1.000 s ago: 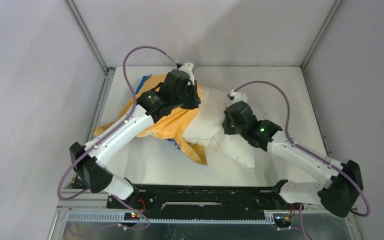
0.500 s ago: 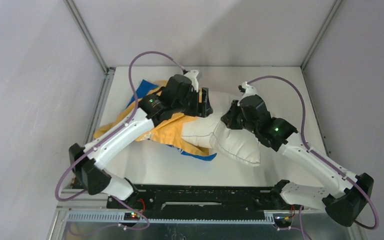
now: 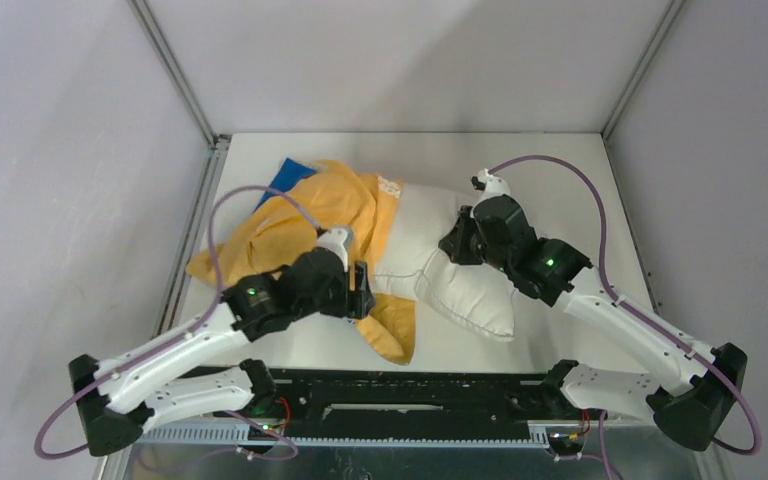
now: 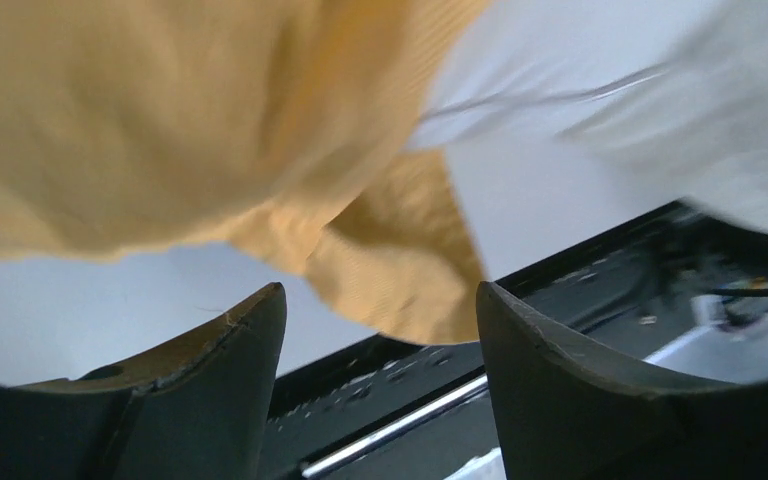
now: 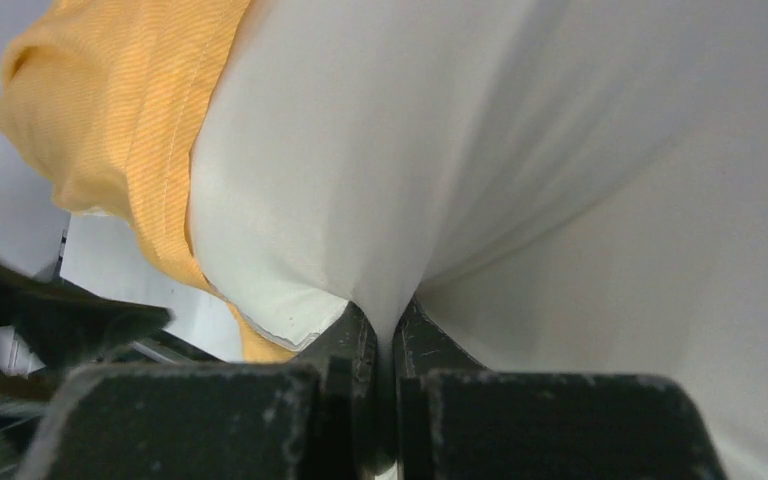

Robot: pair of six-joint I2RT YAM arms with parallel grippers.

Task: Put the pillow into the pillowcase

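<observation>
The white pillow [image 3: 460, 285] lies mid-table, its left end inside the mouth of the orange-yellow pillowcase [image 3: 310, 215], whose blue face [image 3: 285, 175] peeks out at the far left. My right gripper [image 3: 452, 245] is shut on a pinch of the pillow's fabric [image 5: 460, 150], the jaws [image 5: 395, 325] tight together on the fold. My left gripper [image 3: 360, 292] hovers open over the pillowcase's near flap [image 3: 390, 335], apart from it. In the left wrist view its fingers [image 4: 230, 370] stand wide with nothing between them and the orange cloth [image 4: 160, 120] beyond.
The white table [image 3: 560, 170] is boxed in by grey walls with metal posts at the back corners. A black mounting rail [image 3: 400, 385] runs along the near edge, just under the left gripper. Purple cables loop above both arms.
My left gripper has let go of the pillowcase, opened, and pulled back from the far side to the near edge. The pillowcase now drapes loose. The right gripper keeps its hold on the pillow.
</observation>
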